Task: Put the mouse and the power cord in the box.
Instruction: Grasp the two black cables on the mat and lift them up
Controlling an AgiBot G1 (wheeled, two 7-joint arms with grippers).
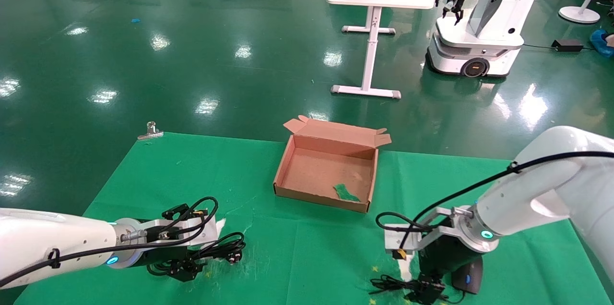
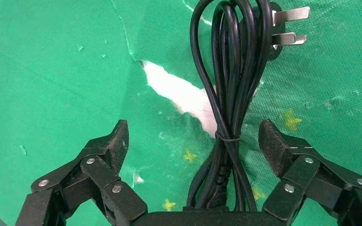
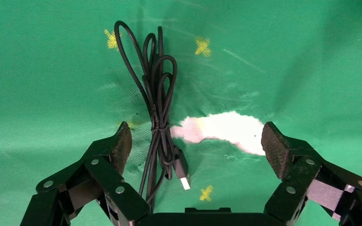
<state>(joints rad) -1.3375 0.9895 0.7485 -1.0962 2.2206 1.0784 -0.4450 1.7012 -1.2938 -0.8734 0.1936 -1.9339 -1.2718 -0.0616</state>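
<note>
The right gripper (image 3: 195, 146) is hovering spread wide over the mouse's bundled thin cable. The left gripper (image 2: 193, 146) is gaping astride the power cord (image 2: 228, 94), a tied black bundle lying lengthwise between the fingers, prongs pointing sideways. Farther off, the box (image 1: 326, 170) is sitting with a green scrap on its floor.

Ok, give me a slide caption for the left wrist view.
Open left tool straddling the bundled power cord on torn green cloth.

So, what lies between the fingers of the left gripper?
The bundled power cord lies between the open left gripper's fingers, untouched, on the green cloth; the left wrist view shows it.
</note>
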